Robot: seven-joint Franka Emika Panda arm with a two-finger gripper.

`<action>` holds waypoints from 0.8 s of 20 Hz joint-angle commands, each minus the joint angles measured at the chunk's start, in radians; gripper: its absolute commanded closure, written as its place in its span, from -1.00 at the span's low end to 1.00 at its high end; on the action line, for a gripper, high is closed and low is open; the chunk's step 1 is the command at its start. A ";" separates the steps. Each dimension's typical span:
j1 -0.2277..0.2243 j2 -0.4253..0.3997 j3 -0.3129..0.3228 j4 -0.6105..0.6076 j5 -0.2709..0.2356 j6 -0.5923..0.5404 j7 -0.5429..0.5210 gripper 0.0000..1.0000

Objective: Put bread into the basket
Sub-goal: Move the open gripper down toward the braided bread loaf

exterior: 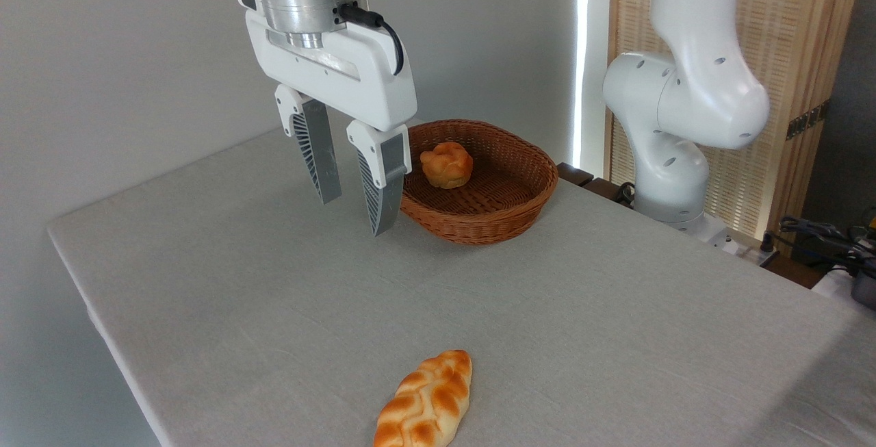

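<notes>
The bread [426,402] lies at the bottom centre of the frame, flat on the grey worktop [616,310], one end cut off by the lower edge. Well apart from it, up past the middle, sits the basket [510,211], with a small round bun [446,164] inside. Just left of the basket's rim hangs the hand [352,214], above the worktop, fingers pointing down and spread apart, nothing between them. The arm's white base [674,180] stands at the right.
</notes>
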 commanded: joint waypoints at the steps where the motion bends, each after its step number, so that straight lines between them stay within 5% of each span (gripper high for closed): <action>1: -0.001 0.008 0.007 0.017 -0.034 -0.036 0.013 -1.00; 11: -0.003 0.008 0.006 0.000 -0.027 -0.022 0.013 -1.00; 16: -0.003 0.026 0.000 -0.121 -0.027 0.232 0.002 -1.00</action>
